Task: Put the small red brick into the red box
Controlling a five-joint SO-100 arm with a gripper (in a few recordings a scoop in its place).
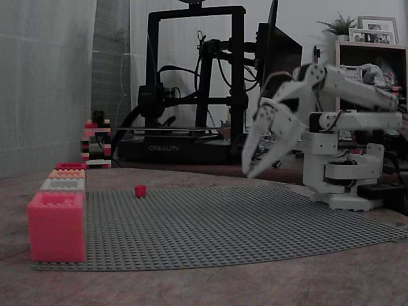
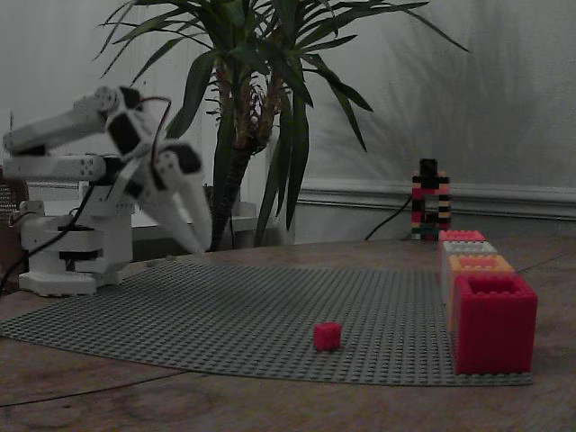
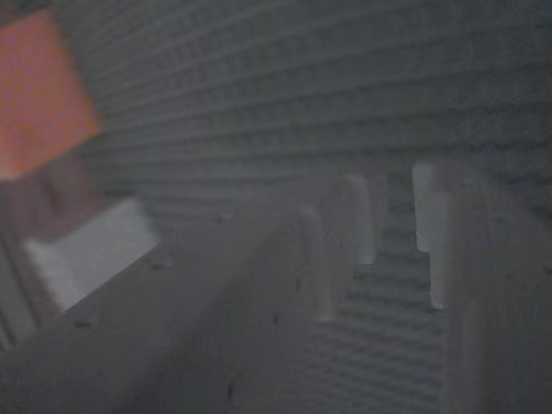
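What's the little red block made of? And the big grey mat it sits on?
The red brick looks like smooth, hard plastic: bright even colour and crisp cube edges. The mat seems to be a plastic building baseplate, matte grey, covered in neat rows of tiny studs. The dim light leaves the exact finish uncertain.

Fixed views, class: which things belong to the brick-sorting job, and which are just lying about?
Job: small red brick, red box, gripper.
Lying about: orange box, grey box, pink box, brick tower, printer, plant.
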